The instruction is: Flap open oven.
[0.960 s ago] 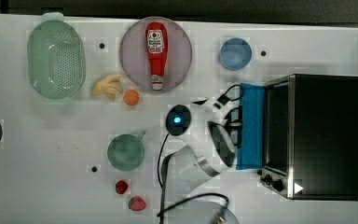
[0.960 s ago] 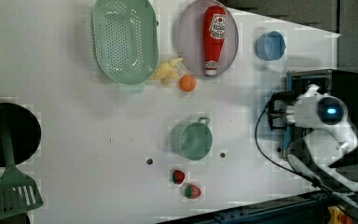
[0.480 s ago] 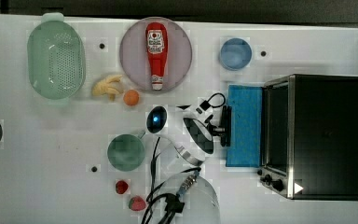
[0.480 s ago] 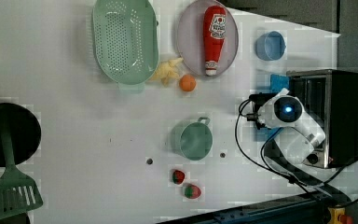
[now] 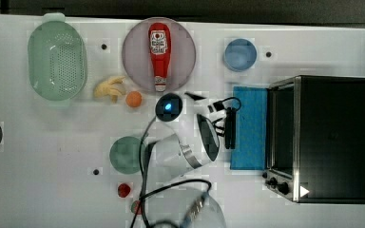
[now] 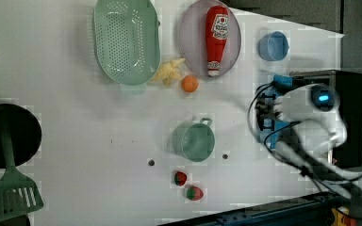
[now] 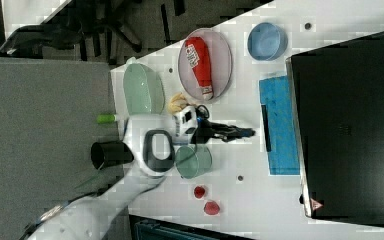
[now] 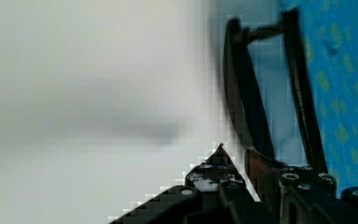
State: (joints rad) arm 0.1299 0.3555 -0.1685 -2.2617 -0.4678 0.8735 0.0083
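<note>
The black oven (image 5: 330, 137) stands at the top view's right, and its blue glass door (image 5: 249, 128) lies flapped down flat on the table. The door's black bar handle (image 7: 265, 127) runs along the free edge. My gripper (image 7: 250, 132) points at the handle from the table side, a short way off it in the right view. In the wrist view the handle (image 8: 242, 93) lies just beyond my gripper (image 8: 237, 156). The jaws stand narrowly open, with white table showing between them. The gripper (image 5: 225, 124) sits beside the door's edge in the top view.
A ketchup bottle (image 5: 159, 52) lies on a plate. A blue bowl (image 5: 240, 54) stands near the oven's far corner. A green mug (image 5: 126, 154), an orange (image 5: 133, 99), a green colander (image 5: 57, 59) and strawberries (image 5: 123, 190) lie on the table. The arm's cable (image 5: 145, 190) trails past the mug.
The door has dropped from partly open to flat. The arm has swung back toward the top view's left, away from the oven, and the hand has turned.
</note>
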